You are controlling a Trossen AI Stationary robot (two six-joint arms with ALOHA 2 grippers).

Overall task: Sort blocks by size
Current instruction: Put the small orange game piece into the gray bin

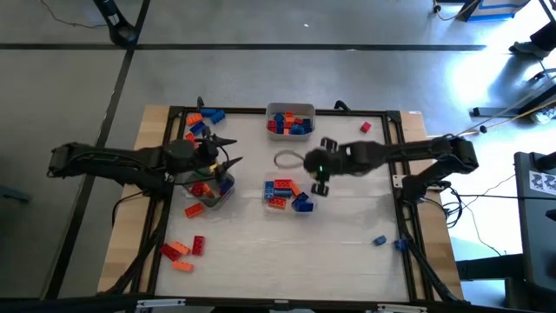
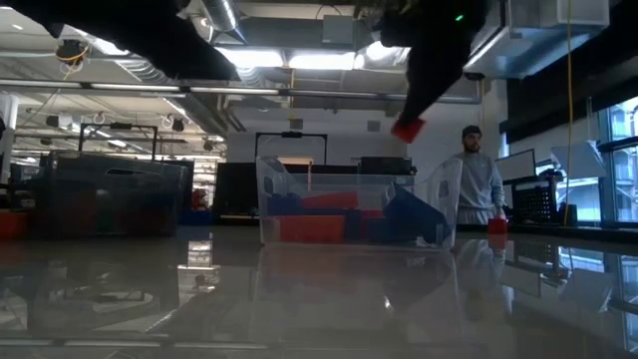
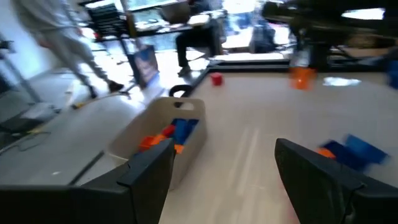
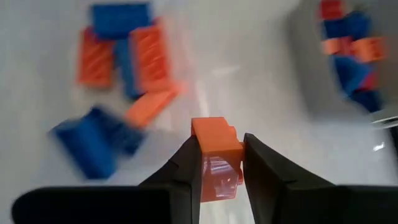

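Observation:
My right gripper [image 4: 216, 163] is shut on a small orange block [image 4: 214, 144] above the table's middle; it also shows in the high view [image 1: 314, 169] and in the low view, where the block [image 2: 407, 129] hangs clear. Below it lies a group of blue and orange blocks [image 4: 124, 56], which the low view shows inside a clear tray [image 2: 349, 214]. My left gripper [image 3: 217, 168] is open and empty, over the left tray [image 1: 208, 187] that holds orange and blue blocks. My right gripper pinches the orange block's two opposite sides [image 4: 200, 152] between its two fingers. The fingers point down from above. The block's smooth end [image 4: 210, 127] sticks out past the fingertips, and the block is lifted clear of the table and of the trays.
A far tray [image 1: 289, 120] holds blue and red blocks. Loose blocks lie at the far left [image 1: 204, 122], near left [image 1: 182, 249] and near right [image 1: 380, 241]; one red block [image 1: 365, 127] lies far right. A person [image 2: 480, 184] stands beyond the table.

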